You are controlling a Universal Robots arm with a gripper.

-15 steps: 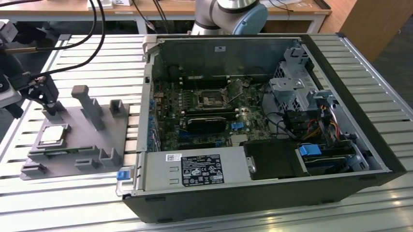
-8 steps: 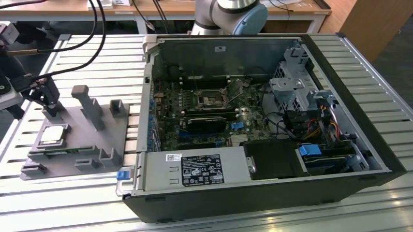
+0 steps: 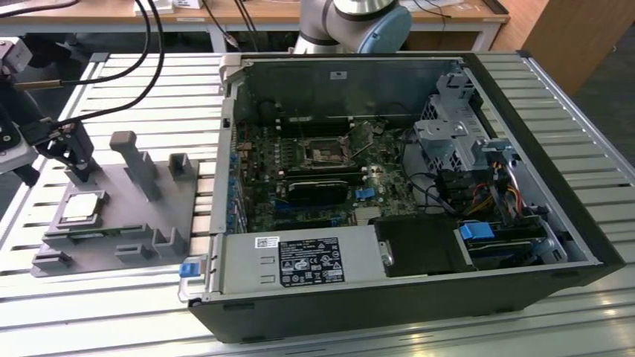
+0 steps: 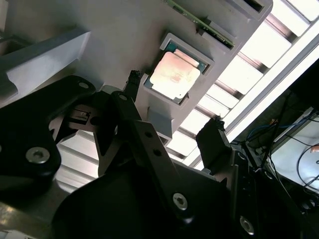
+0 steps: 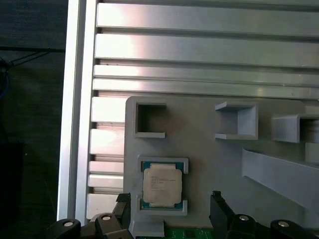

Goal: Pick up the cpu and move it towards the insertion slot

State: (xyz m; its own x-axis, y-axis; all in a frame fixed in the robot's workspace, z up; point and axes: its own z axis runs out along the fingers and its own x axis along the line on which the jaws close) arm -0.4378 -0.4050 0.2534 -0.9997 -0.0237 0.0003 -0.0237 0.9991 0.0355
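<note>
On the grey fixture plate, at the exterior view's left, the cpu lies flat in its shallow pocket, silver top up, not yet lifted. The gripper hovers just above and beside it. In the first wrist view its jaws stand wide apart with nothing between them, and the two black fingers flank the cpu, one on each side, clear of its edges. The second wrist view shows the same straddle, with the cpu seated between the pocket's low end walls. How high the fingertips sit above the plate is hard to judge; they look apart from it, not touching.

The insertion slot is well apart from all this, deep inside the open computer case, on the board.

The likely trouble is in the grasp. If the fingers come down slightly off line, one tip could land on a pocket wall instead of beside the chip, or close on a corner and tip it. A thin, smooth part gripped by its edges can also slip or cock. Further on, the case's near wall stands between the fixture and the socket, so a low carry could strike it.
</note>
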